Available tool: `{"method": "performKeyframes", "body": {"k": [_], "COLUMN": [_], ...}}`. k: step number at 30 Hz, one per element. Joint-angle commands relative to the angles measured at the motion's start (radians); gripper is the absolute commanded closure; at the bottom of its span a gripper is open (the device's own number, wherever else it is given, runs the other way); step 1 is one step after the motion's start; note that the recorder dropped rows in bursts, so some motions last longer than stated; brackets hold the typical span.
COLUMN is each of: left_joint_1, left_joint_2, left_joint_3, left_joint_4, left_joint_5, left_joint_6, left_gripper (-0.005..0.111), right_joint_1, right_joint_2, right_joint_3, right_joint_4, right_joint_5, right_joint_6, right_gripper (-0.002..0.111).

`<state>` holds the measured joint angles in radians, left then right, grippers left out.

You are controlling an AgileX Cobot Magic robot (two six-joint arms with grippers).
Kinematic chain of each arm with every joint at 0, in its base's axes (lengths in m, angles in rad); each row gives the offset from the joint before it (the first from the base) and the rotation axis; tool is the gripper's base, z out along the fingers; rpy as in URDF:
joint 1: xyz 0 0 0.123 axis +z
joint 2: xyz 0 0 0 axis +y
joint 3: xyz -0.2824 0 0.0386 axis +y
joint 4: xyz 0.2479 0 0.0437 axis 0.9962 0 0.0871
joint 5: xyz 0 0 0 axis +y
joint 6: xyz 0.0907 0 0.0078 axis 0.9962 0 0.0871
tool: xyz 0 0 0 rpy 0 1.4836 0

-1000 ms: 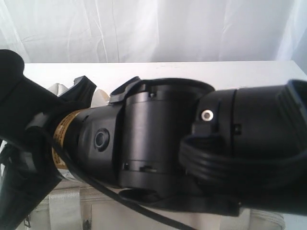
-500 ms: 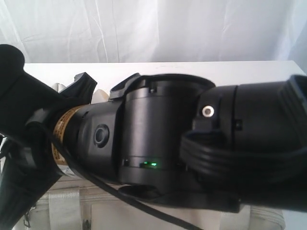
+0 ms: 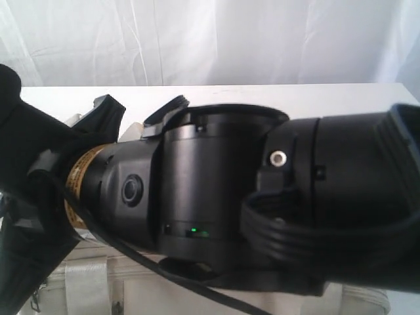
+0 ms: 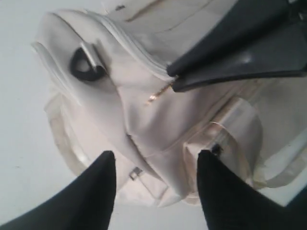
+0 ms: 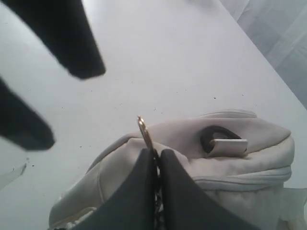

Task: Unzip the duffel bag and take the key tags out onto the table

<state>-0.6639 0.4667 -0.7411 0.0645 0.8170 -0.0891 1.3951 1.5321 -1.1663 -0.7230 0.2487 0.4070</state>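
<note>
Cream fabric is slumping in soft folds, so the duffel bag (image 4: 144,115) is looking light and floppy, likelier to drag along than to resist a tug. It is lying on the white table (image 5: 168,57) directly under both grippers. The right gripper (image 5: 157,154) is clamping shut on the small brass-coloured zip pull (image 5: 143,128); that thin, slippery tab is the place to pull from. The left gripper (image 4: 157,160) is hovering spread wide over the bag's end, gripping nothing, well placed to pin the cloth. The key tags are not showing, presumably inside.
</note>
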Motion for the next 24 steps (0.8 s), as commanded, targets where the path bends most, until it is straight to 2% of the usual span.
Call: {"method": "performKeyframes", "body": {"k": [1,6,10,12,19,21,24], "left_joint_1": [0.005,0.005,0.005,0.005,0.003,0.001,0.001], "left_joint_2": [-0.007,-0.007,-0.007,-0.007,-0.007,-0.007,-0.007], "left_joint_3": [0.086,0.219,0.3,0.326,0.397,0.404,0.404], "left_joint_4": [-0.123,-0.123,-0.142,-0.186,-0.265,-0.273,-0.273], "left_joint_5": [-0.065,-0.244,-0.5,-0.588,-0.676,-0.733,-0.75], "left_joint_6": [-0.065,-0.2,-0.307,-0.307,-0.307,-0.307,-0.307], "left_gripper": [0.052,0.052,0.052,0.052,0.051,0.051,0.052], "right_joint_1": [-0.009,-0.035,-0.04,-0.04,-0.071,-0.087,-0.111], "right_joint_2": [-0.006,-0.006,-0.006,-0.006,0.01,0.02,0.041], "right_joint_3": [-0.045,-0.068,-0.068,-0.068,-0.068,-0.068,-0.068], "right_joint_4": [-0.017,-0.013,-0.013,-0.013,-0.006,-0.006,-0.006], "right_joint_5": [-0.036,-0.059,-0.067,-0.08,-0.235,-0.239,-0.255], "right_joint_6": [0.001,0.017,0.024,0.024,0.075,0.104,0.132], "right_gripper": [0.108,0.108,0.108,0.108,0.108,0.108,0.108]}}
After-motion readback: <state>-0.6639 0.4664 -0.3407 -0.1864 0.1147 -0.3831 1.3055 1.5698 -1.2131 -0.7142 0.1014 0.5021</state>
